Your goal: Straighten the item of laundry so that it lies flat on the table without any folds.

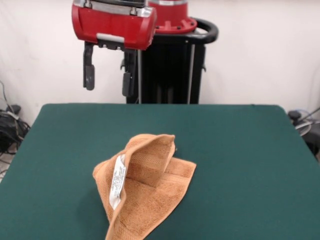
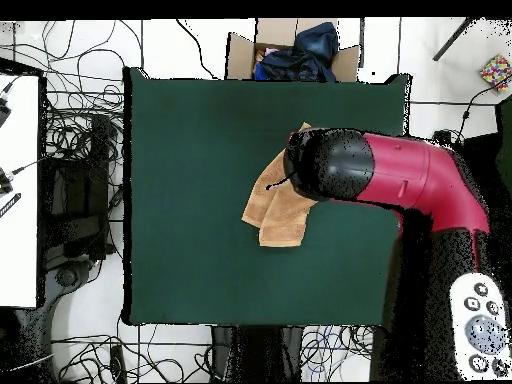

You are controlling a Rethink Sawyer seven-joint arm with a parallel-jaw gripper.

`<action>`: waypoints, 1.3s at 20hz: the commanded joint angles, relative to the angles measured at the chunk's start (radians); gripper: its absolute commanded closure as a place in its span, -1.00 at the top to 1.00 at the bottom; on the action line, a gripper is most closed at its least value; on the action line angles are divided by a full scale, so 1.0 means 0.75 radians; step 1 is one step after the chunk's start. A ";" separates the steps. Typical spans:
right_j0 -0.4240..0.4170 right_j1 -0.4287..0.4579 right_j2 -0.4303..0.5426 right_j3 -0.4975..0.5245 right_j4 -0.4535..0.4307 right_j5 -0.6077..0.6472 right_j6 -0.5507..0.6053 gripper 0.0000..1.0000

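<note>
Nearest your front camera: one small orange-tan terry-cloth towel (image 1: 145, 187), crumpled and folded over itself, lying on the near-middle of the table. You can see woven border bands across its upper layer and a folded flap rising to a peak at its far side.

White label (image 1: 117, 181): one narrow strip, sewn along the towel's left fold, printed text too small to read.

Large rectangular table with a dark green felt-like top (image 1: 240, 150): carries the towel alone; in your overhead view the towel (image 2: 278, 205) sits toward the table's (image 2: 190, 200) right half, partly covered by the arm.

Red and black robot arm (image 2: 400, 180): reaches over the table from the right of your overhead view.

Tool (image 1: 108, 76): two dark fingers hanging spread apart with clear space between them, empty, held high above the towel.
</note>
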 commanded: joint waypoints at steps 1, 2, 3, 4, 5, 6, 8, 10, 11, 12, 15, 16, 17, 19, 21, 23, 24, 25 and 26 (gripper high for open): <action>0.067 0.068 -0.065 0.193 0.076 -0.087 0.367 1.00; 0.071 0.072 -0.070 0.194 0.083 -0.091 0.364 1.00; 0.078 0.079 -0.076 0.188 0.087 -0.096 0.367 1.00; 0.084 0.084 -0.081 0.189 0.090 -0.106 0.370 1.00; 0.089 0.094 -0.084 0.186 0.094 -0.116 0.373 1.00; 0.094 0.103 -0.089 0.186 0.099 -0.129 0.373 1.00; 0.102 0.126 -0.096 0.181 0.111 -0.155 0.371 1.00; 0.110 0.148 -0.103 0.174 0.123 -0.175 0.365 1.00; 0.113 0.154 -0.107 0.176 0.129 -0.185 0.363 1.00; 0.115 0.160 -0.110 0.178 0.134 -0.195 0.361 1.00; 0.129 0.191 -0.121 0.170 0.147 -0.227 0.361 1.00; 0.133 0.199 -0.125 0.170 0.153 -0.238 0.360 1.00; 0.136 0.207 -0.128 0.169 0.158 -0.248 0.358 1.00; 0.143 0.221 -0.137 0.161 0.166 -0.259 0.353 1.00; 0.146 0.235 -0.141 0.151 0.175 -0.264 0.347 1.00; 0.150 0.227 -0.145 0.162 0.183 -0.268 0.344 1.00; 0.150 0.227 -0.145 0.163 0.187 -0.270 0.341 1.00; 0.151 0.227 -0.145 0.165 0.191 -0.271 0.339 1.00; 0.152 0.229 -0.145 0.168 0.194 -0.276 0.337 1.00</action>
